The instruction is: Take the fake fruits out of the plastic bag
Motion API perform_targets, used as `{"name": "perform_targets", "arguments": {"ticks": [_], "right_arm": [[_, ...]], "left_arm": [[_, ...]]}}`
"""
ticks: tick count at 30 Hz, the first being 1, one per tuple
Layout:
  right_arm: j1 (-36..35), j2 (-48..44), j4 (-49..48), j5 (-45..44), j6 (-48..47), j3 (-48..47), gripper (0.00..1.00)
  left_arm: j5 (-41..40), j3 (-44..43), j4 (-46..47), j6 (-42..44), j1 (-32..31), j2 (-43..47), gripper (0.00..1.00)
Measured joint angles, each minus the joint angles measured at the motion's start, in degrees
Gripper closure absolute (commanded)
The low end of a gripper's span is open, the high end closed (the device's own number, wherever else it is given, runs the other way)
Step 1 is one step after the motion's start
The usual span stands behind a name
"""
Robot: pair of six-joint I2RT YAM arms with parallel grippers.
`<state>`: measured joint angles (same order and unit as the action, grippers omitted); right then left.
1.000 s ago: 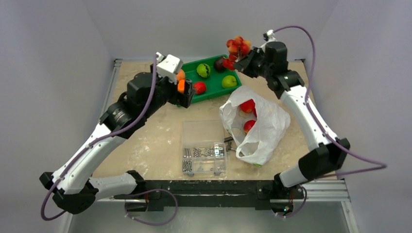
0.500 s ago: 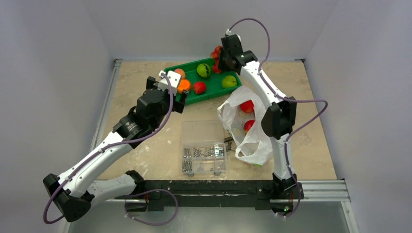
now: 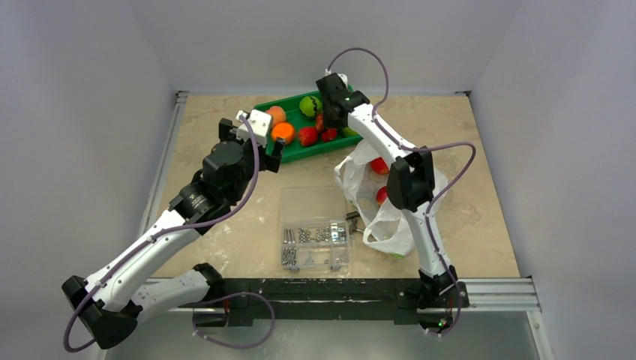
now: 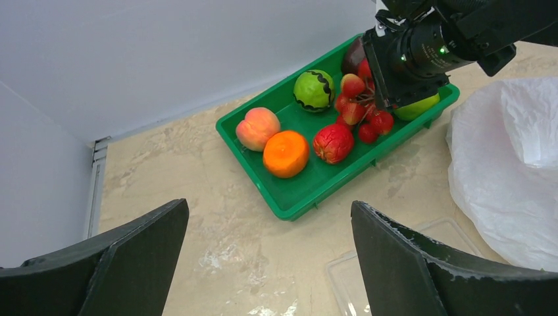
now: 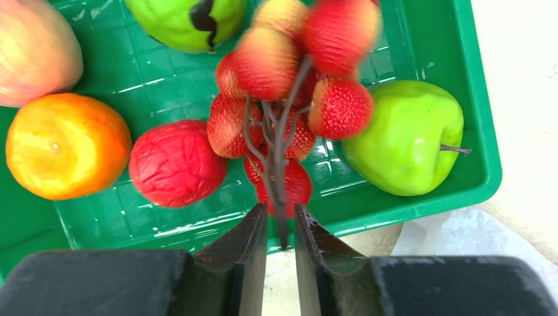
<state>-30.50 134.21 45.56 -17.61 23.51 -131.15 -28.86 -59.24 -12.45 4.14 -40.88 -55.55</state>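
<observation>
My right gripper (image 5: pixel 279 214) is just opening on the thin stem of a cluster of small red-peach fruits (image 5: pixel 283 85). It is releasing the cluster low over the green tray (image 5: pixel 421 204), between a wrinkled red fruit (image 5: pixel 176 162) and a yellow-green apple (image 5: pixel 401 135). In the top view the cluster (image 3: pixel 322 129) is over the tray's right half. The white plastic bag (image 3: pixel 394 199) lies right of centre with two red apples (image 3: pixel 380 166) showing in its mouth. My left gripper (image 4: pixel 268 204) is open and empty above the table, just short of the tray's near corner.
The tray also holds an orange fruit (image 4: pixel 285 153), a peach (image 4: pixel 257 128) and a green fruit with a dark wavy line (image 4: pixel 314 90). A clear compartment box of screws (image 3: pixel 315 229) lies at the table's front centre, left of the bag.
My right arm swung left and down, bringing the cluster from above the tray's far right corner to low over the tray. My left gripper stayed open and drew back.
</observation>
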Motion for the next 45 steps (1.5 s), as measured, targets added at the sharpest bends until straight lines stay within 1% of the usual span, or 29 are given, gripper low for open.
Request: {"name": "perform_targets", "arguments": {"ticks": [1,5,8,11,14,19,22,25,29,31,33,37,41,43,45], "right_arm": [[-0.2,0.39,0.04,-0.48,-0.15,-0.15,0.74],[-0.52,0.74,0.24,-1.22,-0.66,-0.35,0.69],[-0.5,0.72,0.72,-1.44,-0.81,-1.2,0.65],[-0.5,-0.15,1.29,-1.51,-1.33,-1.38,0.61],[-0.5,-3.26,2.03,-1.46,-1.84,-0.28,0.58],[-0.5,-17.68,2.86,-1.4,-2.29,7.82,0.55],[-0.5,-29.86,1.86,-1.18,-2.12,15.61,0.54],[-0.5,-43.36,0.13,-0.92,-2.1,25.73,0.52],[-0.5,-57.51,-0.96,0.7,-1.4,38.1,0.5],[-0.5,-64.72,-1.18,2.62,-0.59,45.31,0.51],[-0.5,-70.44,-0.94,4.85,0.15,51.04,0.52],[-0.74,-80.19,-1.01,11.41,2.1,61.86,0.53],[-2.56,-85.7,-1.84,15.93,3.96,68.5,0.54],[-3.58,-87.27,-2.67,17.73,4.7,70.36,0.55],[-4.59,-88.17,-4.52,19.17,5.44,71.91,0.58]], "left_arm": [[0.02,0.0,0.0,0.0,0.0,-0.11,0.06],[0.39,0.0,0.02,0.0,0.0,-0.68,0.06],[2.4,0.02,0.0,-0.04,0.0,-0.9,0.06],[7.13,0.13,0.04,-0.66,0.0,-0.9,0.06],[14.78,0.31,0.22,-3.17,0.0,-0.94,0.06],[30.56,0.55,2.29,-8.44,0.0,-2.49,0.05],[38.6,0.85,4.5,-12.31,-0.04,-4.55,0.05],[44.15,1.05,6.58,-15.89,-0.07,-7.1,0.06],[48.68,1.09,9.84,-19.45,-0.07,-10.69,0.11],[50.71,1.09,11.39,-21.24,-0.13,-12.83,0.17],[52.28,1.09,12.41,-22.91,-0.2,-14.84,0.27],[52.54,1.01,12.94,-24.68,-0.81,-17.53,0.58],[50.34,0.09,9.9,-24.63,-1.36,-20.22,0.88],[49.03,-0.2,8.55,-24.46,-1.57,-20.98,0.97],[48.22,-0.33,7.69,-24.33,-1.57,-21.4,1.0]]}}
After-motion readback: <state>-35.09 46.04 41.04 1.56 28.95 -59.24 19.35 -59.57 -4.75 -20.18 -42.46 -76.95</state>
